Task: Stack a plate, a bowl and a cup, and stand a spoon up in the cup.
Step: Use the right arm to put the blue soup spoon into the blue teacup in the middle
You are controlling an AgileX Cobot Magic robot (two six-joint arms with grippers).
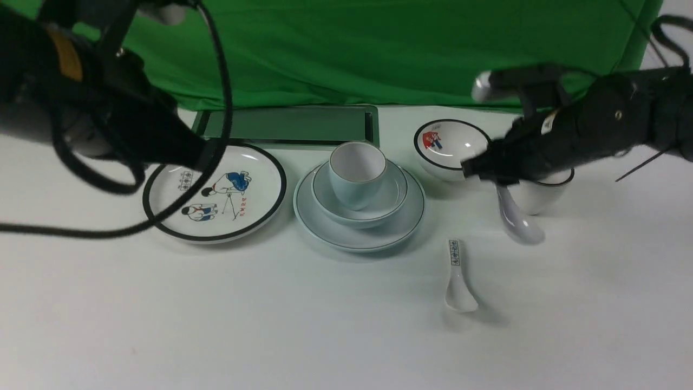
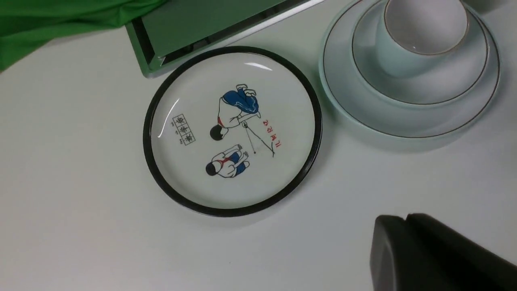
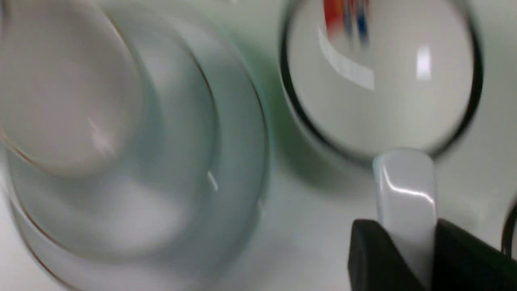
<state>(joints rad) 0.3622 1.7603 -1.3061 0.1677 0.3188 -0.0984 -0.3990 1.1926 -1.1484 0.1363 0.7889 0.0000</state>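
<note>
The plate (image 1: 346, 234), the bowl (image 1: 381, 210) and the cup (image 1: 357, 172) stood stacked at the centre. To their right, the right gripper (image 1: 483, 169) was clamped on the handle of the plain spoon (image 1: 517, 219), scoop hanging down. A good move would raise the scoop above the cup's rim, carry it left, and lower it centred, then release gently so that the cup did not tip. Whether the left gripper (image 1: 200, 154), far left, was apart or together could not be told.
</note>
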